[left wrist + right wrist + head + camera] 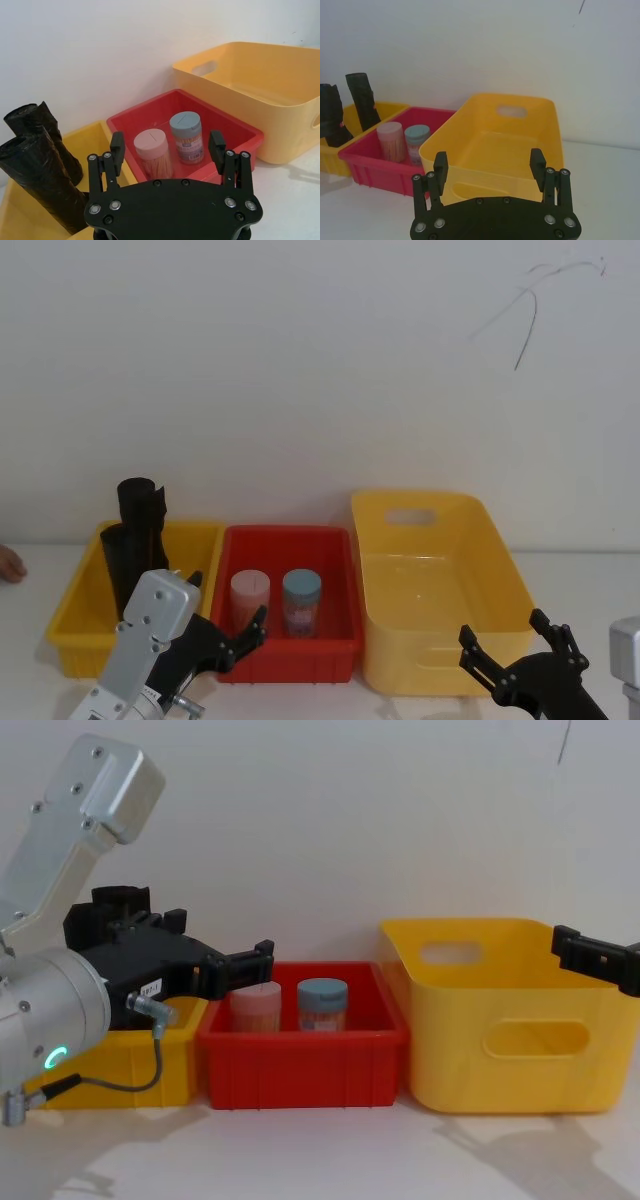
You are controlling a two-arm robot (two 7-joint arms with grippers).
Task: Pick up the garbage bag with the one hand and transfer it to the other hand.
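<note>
Two black rolled garbage bags stand upright in the small yellow bin at the left: one garbage bag farther back, another in front of it. The left wrist view has them as a near roll and a far roll. My left gripper, on the green-ringed arm, hovers open just right of the rolls, over the near edge of the red tray, holding nothing. My right gripper is open and empty by the front of the large yellow basket.
A red tray in the middle holds a pink-lidded jar and a blue-lidded jar. A large empty yellow basket stands at the right. The bins sit in a row against a white wall.
</note>
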